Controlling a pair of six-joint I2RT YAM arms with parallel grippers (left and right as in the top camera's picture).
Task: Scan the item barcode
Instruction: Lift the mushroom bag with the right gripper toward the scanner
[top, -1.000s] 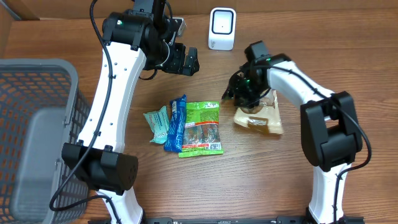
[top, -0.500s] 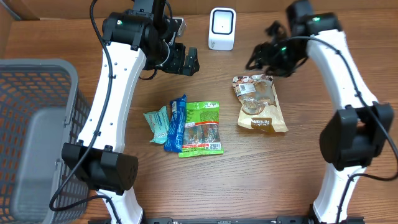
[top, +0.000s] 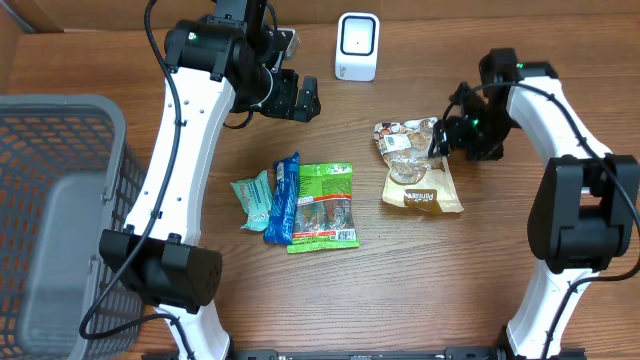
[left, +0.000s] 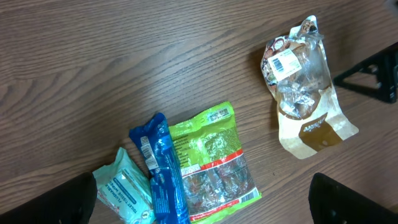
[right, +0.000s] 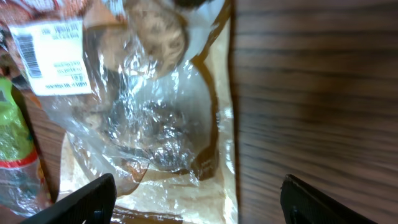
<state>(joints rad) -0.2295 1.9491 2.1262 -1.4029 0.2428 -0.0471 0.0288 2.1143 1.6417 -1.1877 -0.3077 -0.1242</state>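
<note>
Clear plastic pouch (top: 418, 172) lies label-up; the right gripper (top: 446, 137), spread and empty above its right edge, should pinch there, leaving the barcode label (right: 50, 46) unobstructed for the scanner (top: 357, 45).

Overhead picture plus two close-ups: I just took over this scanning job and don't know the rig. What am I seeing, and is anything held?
The overhead picture looks down on a table with two white robot arms. The close-ups come from a camera on each wrist, looking past that arm's own fingers. The left hand hangs open and empty, facing a teal packet, a blue packet and a green packet. The right hand, also open and empty, hovers by the brown snack pouch, whose barcode label faces up. A white scanner stands at the far edge; a grey basket sits left.
</note>
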